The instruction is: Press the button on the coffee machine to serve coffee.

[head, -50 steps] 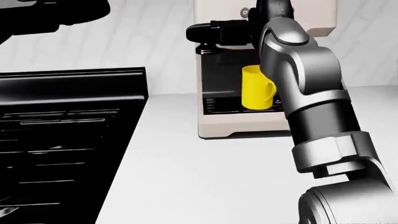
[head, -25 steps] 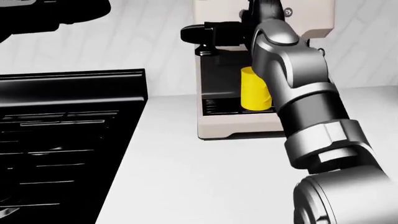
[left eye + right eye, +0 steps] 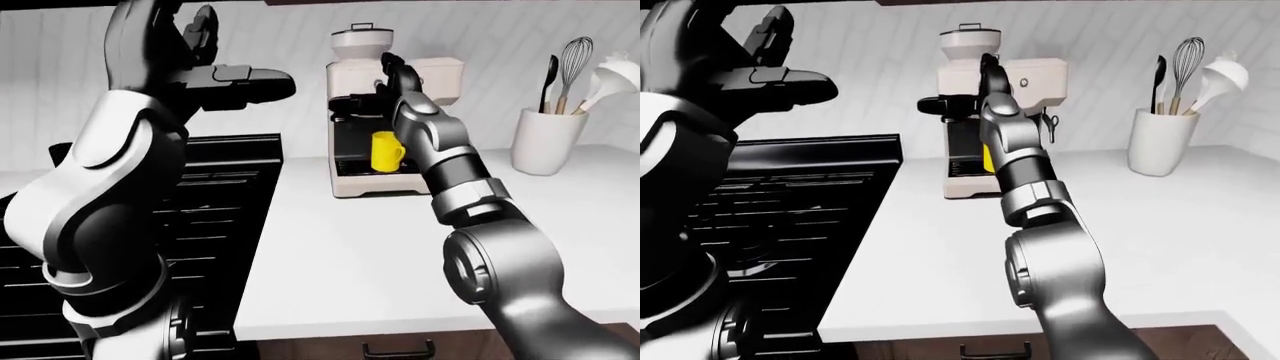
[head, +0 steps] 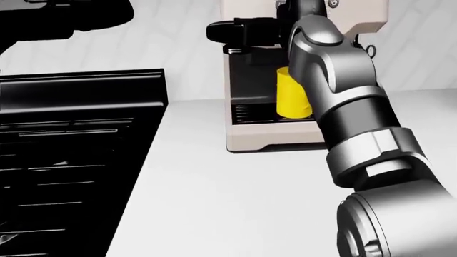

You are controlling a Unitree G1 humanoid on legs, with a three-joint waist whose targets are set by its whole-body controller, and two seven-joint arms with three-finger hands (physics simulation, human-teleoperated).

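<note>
The beige coffee machine [image 3: 440, 75] stands on the white counter against the wall, with a yellow mug [image 3: 386, 151] on its drip tray under the black spout. My right arm reaches up across the mug. My right hand [image 3: 390, 66] rests with extended fingers against the machine's upper front panel and closes on nothing. In the head view the forearm [image 4: 336, 80] hides half of the mug [image 4: 287, 99], and the hand is cut off by the top edge. My left hand [image 3: 215, 56] is raised high at the left, open and empty, far from the machine.
A black stove [image 3: 235, 187] fills the left, flush with the white counter [image 3: 370, 255]. A white crock [image 3: 545, 141] with a whisk and spoons stands to the right of the machine. A dark cabinet front with a handle [image 3: 398, 351] lies below the counter edge.
My right arm has swung left across the mug and the hand has shifted slightly left. The head view has shifted slightly, so the stove and machine sit higher in it.
</note>
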